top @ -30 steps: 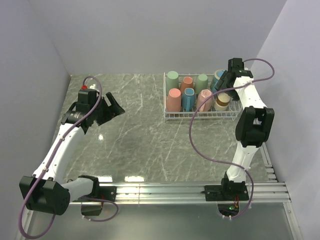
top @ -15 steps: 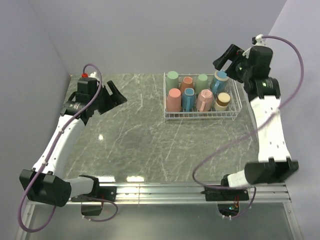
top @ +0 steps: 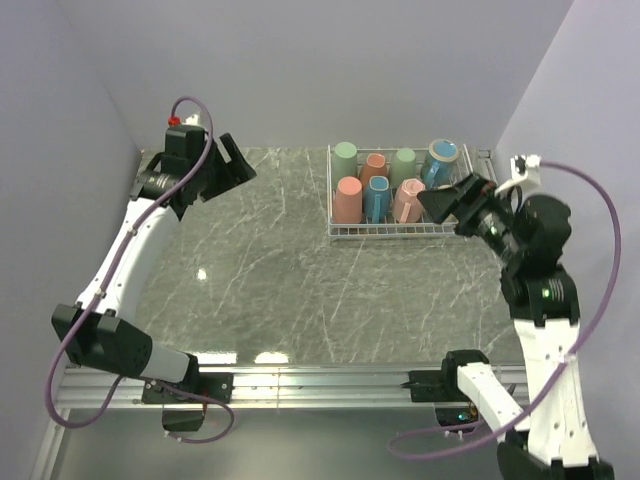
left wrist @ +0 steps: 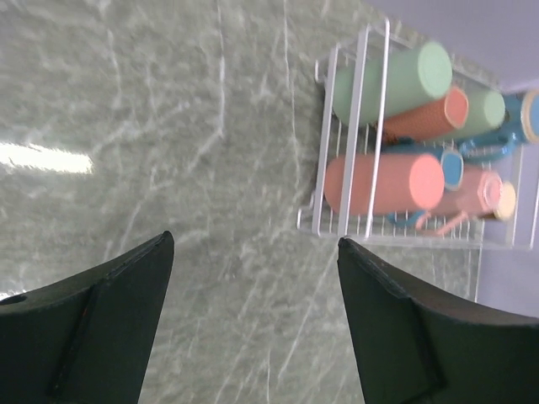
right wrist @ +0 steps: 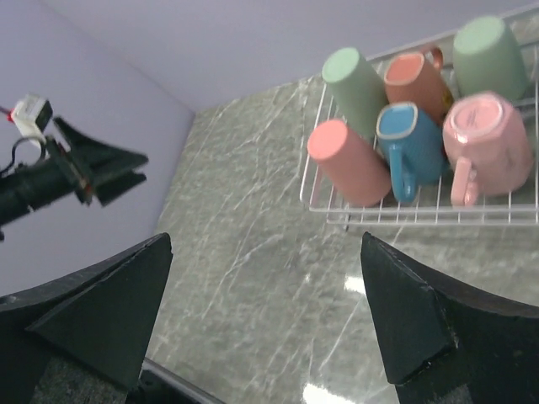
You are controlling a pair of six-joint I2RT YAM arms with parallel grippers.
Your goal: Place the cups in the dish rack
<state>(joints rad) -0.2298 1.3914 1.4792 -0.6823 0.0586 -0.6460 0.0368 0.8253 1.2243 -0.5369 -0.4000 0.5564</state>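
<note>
The white wire dish rack [top: 380, 234] stands at the back right of the table with several cups in it. I see a mint green cup [top: 345, 153], a salmon pink cup [top: 348, 198], a blue mug [top: 377, 198], a pale pink mug [top: 407, 198] and a blue cup with a beige ring round its base. My right gripper [top: 452, 200] hovers open and empty over the rack's near right corner, hiding that part. The right wrist view shows the rack [right wrist: 396, 217] beyond the gripper [right wrist: 265, 240]. My left gripper [top: 235, 165] is raised at the back left, open and empty, with the rack [left wrist: 354, 126] far ahead of it [left wrist: 255, 240].
Lilac walls close in the table at the back and on both sides. A metal rail [top: 350, 380] with the arm bases runs along the near edge. My left arm [right wrist: 76, 168] shows at the left in the right wrist view.
My right arm has lifted off the rack's far right corner and swung back toward the near right. My left arm has risen toward the back left. The cups stayed put.
</note>
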